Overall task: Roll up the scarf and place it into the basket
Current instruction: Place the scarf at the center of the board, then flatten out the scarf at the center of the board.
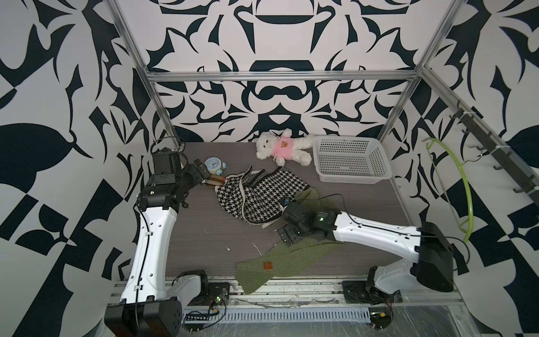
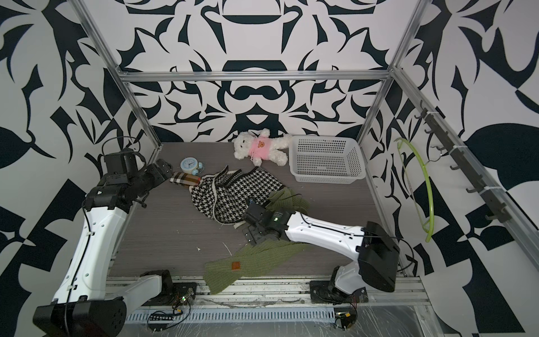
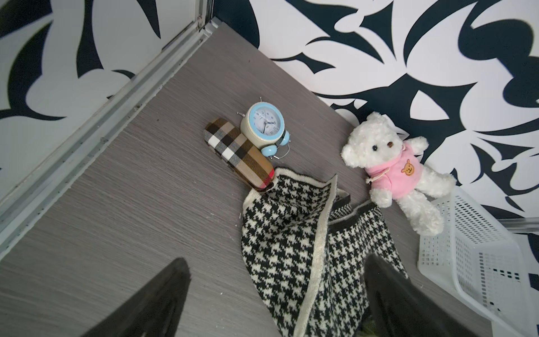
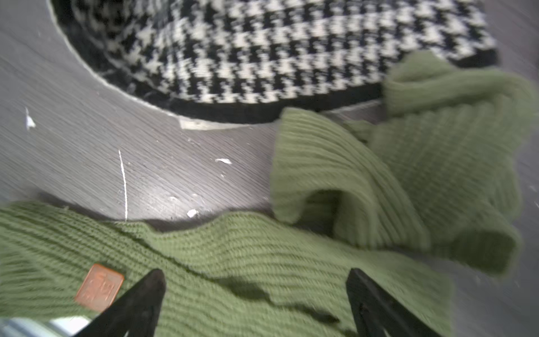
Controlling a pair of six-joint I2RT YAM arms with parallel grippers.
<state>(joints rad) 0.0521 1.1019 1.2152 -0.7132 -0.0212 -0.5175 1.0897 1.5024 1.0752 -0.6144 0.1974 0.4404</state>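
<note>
**Near table edge: green scarf [image 1: 291,256] not rolled**

Ribbed knit, brown patch up. One end overhangs the near edge, the other is bunched against the houndstooth scarf [image 1: 256,195]. Right gripper [image 4: 256,274] over it, jaws apart, empty. Left gripper [image 3: 275,261] likewise apart. Basket [image 1: 350,176] in far right corner.

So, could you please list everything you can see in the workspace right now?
green knitted scarf: one, green with a brown patch, front of the table, one end over the front edge
houndstooth cloth: one, black and white, crumpled mid-table
teddy bear: one, white in a pink top, lying at the back wall
basket: one, white, back right, empty
alarm clock: one, pale blue, back left
plaid case: one, tan check, beside the clock
hanger: one, green, on the right wall
table: one, grey wood grain
left end effector: one, black, open, near the case
right end effector: one, black, open over the green scarf
</note>
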